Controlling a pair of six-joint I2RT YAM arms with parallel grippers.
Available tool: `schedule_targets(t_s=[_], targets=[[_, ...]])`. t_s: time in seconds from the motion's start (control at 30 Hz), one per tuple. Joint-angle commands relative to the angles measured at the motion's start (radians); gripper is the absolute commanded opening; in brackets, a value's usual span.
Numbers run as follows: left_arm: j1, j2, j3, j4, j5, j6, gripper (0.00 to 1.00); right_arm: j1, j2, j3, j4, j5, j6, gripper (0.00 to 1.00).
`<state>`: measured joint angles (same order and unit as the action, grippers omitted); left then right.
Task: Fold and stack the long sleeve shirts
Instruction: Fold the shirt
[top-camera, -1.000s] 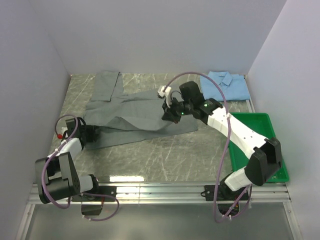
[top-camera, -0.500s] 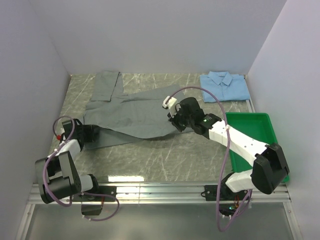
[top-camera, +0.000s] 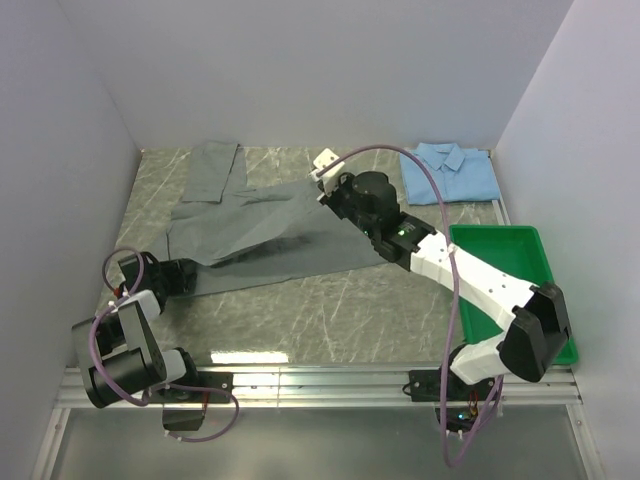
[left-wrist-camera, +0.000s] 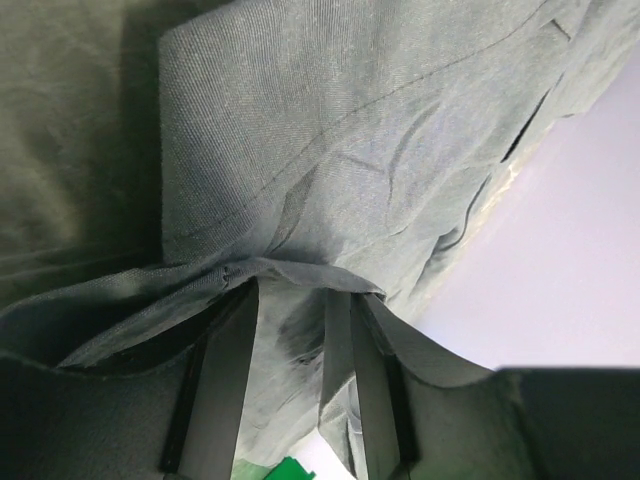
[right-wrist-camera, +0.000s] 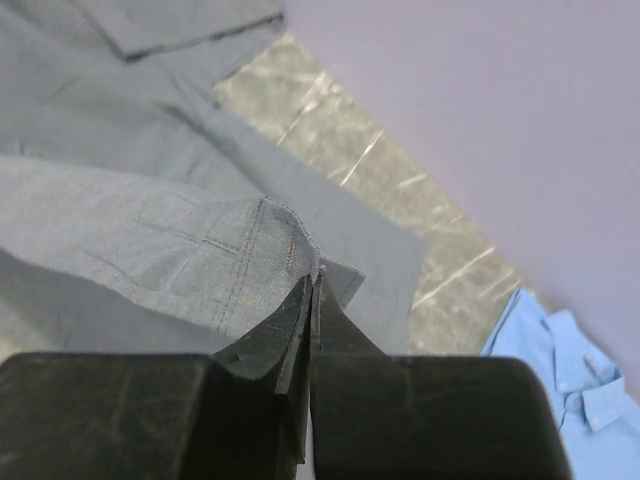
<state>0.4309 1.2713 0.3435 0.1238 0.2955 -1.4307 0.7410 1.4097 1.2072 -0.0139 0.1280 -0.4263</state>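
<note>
Marbled grey tabletop (top-camera: 330, 310) carries the light blue collared cloth shirt (top-camera: 450, 170), folded at the far right corner. Plain grey button-up shirt (top-camera: 260, 225) sprawls centre-left, unfolded, unstacked. Right gripper (right-wrist-camera: 312, 285) pinches its edge, jaws closed; left gripper (left-wrist-camera: 290, 300) stands half-spread at a cloth fold, hold uncertain.

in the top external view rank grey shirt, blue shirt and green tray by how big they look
1. grey shirt, spread out, clearly largest
2. green tray, partly hidden, yet looks bigger than the next
3. blue shirt, folded, smallest
</note>
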Motion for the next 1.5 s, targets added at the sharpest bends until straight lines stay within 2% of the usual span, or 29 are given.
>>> schedule_targets(t_s=[0.0, 0.23, 0.53, 0.77, 0.8, 0.9, 1.0, 1.07, 1.13, 1.17, 1.2, 1.27, 1.47], targets=[[0.009, -0.004, -0.009, 0.076, 0.033, -0.028, 0.48, 0.012, 0.026, -0.081, 0.156, 0.123, -0.017, 0.0], [0.017, -0.024, -0.029, 0.106, 0.03, -0.037, 0.47, -0.008, 0.04, -0.363, 0.362, 0.31, 0.092, 0.0], [0.022, -0.062, -0.05, 0.128, 0.021, -0.045, 0.47, -0.025, 0.034, -0.456, 0.246, 0.272, 0.231, 0.0], [0.023, -0.092, -0.023, 0.09, 0.028, -0.017, 0.51, -0.023, -0.034, -0.394, -0.079, 0.085, 0.38, 0.11], [0.023, -0.098, -0.008, 0.071, 0.034, -0.01, 0.52, -0.026, -0.052, -0.382, -0.105, 0.058, 0.399, 0.24], [0.022, -0.115, 0.029, 0.002, 0.034, 0.036, 0.59, -0.032, -0.092, -0.364, -0.187, -0.011, 0.507, 0.48], [0.023, -0.138, 0.049, -0.044, 0.037, 0.079, 0.7, -0.057, -0.103, -0.338, -0.251, -0.06, 0.564, 0.51], [0.023, -0.151, 0.057, -0.101, 0.022, 0.111, 0.76, -0.118, -0.106, -0.333, -0.258, -0.1, 0.635, 0.52], [0.022, -0.171, 0.075, -0.168, 0.005, 0.168, 0.82, -0.225, -0.112, -0.348, -0.224, -0.192, 0.717, 0.54], [0.023, -0.177, 0.086, -0.196, -0.007, 0.191, 0.88, -0.262, -0.109, -0.371, -0.171, -0.303, 0.754, 0.61], [0.023, -0.188, 0.107, -0.214, -0.013, 0.214, 0.9, -0.291, -0.103, -0.38, -0.147, -0.347, 0.82, 0.63], [0.023, -0.199, 0.132, -0.28, -0.042, 0.286, 0.97, -0.359, -0.069, -0.402, -0.083, -0.427, 0.869, 0.63], [0.02, -0.231, 0.224, -0.392, -0.107, 0.516, 0.99, -0.434, 0.056, -0.411, 0.012, -0.525, 0.969, 0.59]])
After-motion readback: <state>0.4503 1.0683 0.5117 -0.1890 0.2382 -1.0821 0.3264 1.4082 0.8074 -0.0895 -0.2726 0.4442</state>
